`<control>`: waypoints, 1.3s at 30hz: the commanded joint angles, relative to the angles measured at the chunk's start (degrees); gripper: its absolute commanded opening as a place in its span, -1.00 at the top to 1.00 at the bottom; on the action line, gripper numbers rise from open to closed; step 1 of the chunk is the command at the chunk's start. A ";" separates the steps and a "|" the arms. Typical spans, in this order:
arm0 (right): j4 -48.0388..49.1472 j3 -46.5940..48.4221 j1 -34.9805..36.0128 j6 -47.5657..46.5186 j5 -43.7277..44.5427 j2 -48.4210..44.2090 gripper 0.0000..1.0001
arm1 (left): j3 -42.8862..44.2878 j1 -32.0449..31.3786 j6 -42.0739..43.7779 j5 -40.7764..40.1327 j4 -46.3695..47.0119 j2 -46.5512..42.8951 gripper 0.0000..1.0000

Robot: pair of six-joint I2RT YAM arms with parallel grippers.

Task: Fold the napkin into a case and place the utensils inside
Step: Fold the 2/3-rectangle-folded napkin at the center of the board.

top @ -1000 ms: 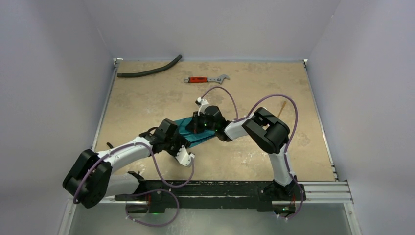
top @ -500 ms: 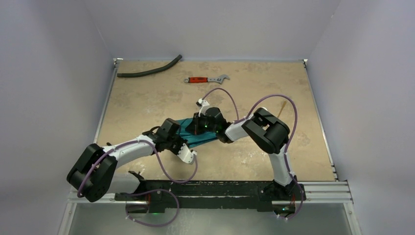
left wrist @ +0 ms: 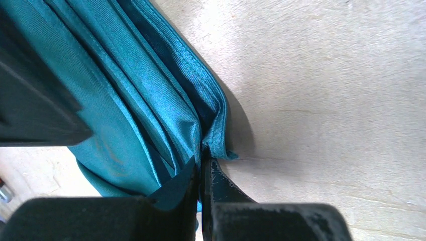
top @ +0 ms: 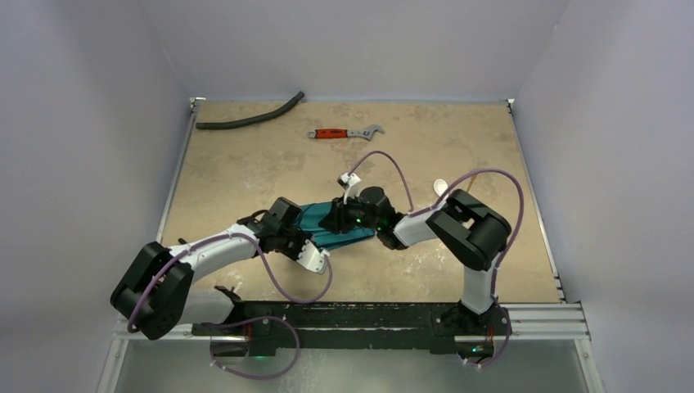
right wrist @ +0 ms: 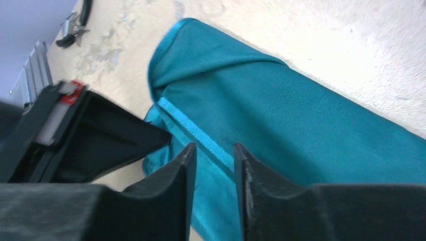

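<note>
Two arms meet at the folded teal napkin in the middle of the surface. The left gripper pinches its edge tight. The right gripper is a little open over it.

The table carries a hose at eleven o'clock, wrench at twelve, napkin mid-table, spoon at three.

no legible text, no readable labels
</note>
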 commanded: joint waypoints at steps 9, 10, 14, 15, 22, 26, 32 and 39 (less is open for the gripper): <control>27.85 -18.28 -0.23 -24.47 0.39 -15.85 -0.28 | 2.41 0.56 -1.28 5.70 -7.29 -1.84 1.00; 29.80 -19.50 -0.20 -26.04 1.71 -16.95 -0.31 | 2.59 0.68 -1.19 5.92 -7.60 -1.88 1.00; 31.57 -22.42 -0.03 -29.45 4.02 -19.10 -0.32 | 3.91 1.16 -1.05 7.77 -9.73 -1.73 1.00; 33.09 -23.75 0.11 -30.76 3.02 -19.07 -0.33 | 4.42 1.47 -1.37 8.34 -10.13 -1.58 1.00; 41.51 -24.60 4.27 -35.62 -0.70 -11.92 -0.33 | 6.96 3.62 -2.05 11.82 -12.72 0.04 1.00; 46.59 -23.85 7.29 -37.02 0.34 -6.41 -0.32 | 7.80 3.77 -1.63 11.94 -13.97 0.32 1.00; 48.54 -22.49 10.79 -42.23 2.93 -1.85 -0.32 | 8.00 4.27 -0.91 11.97 -14.68 0.61 1.00; 52.91 -20.24 16.37 -49.28 9.33 3.37 -0.32 | 8.19 4.33 -1.05 12.24 -14.34 1.28 1.00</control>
